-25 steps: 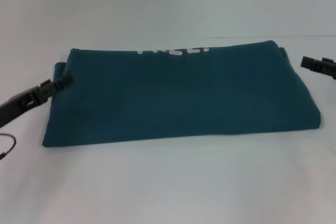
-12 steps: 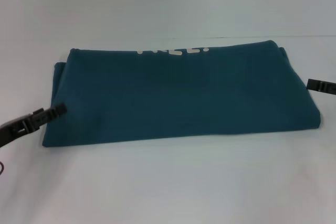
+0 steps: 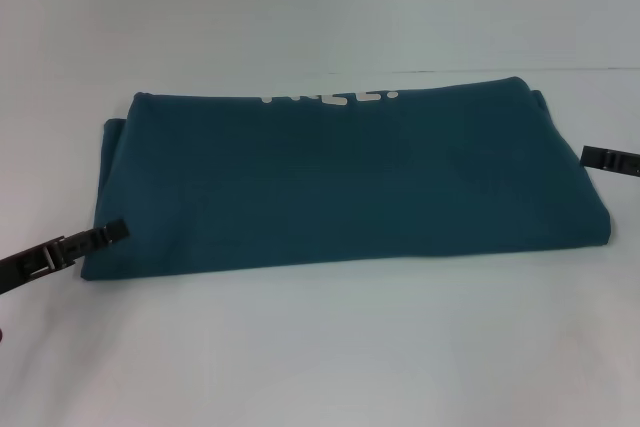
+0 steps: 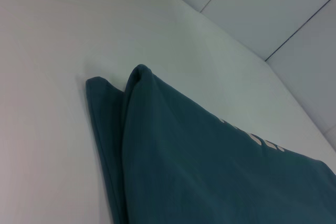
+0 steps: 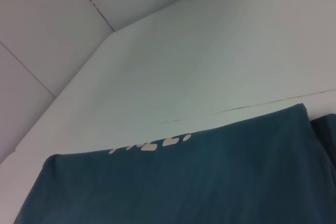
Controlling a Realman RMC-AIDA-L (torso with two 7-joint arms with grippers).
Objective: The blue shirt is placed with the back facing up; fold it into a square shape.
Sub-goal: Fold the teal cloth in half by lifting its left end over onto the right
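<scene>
Head view gives me the blue shirt (image 3: 340, 182) lying flat on the white table (image 3: 320, 347) as a wide folded band, soft matte cotton with rounded fold edges and cream lettering (image 3: 330, 97) peeking along its far edge. My left gripper (image 3: 110, 232) sits at the shirt's near left corner, the right gripper (image 3: 600, 158) at its right edge; I cannot tell whether either claw is clenched or released. Left wrist view shows two layered corners (image 4: 121, 93).
</scene>
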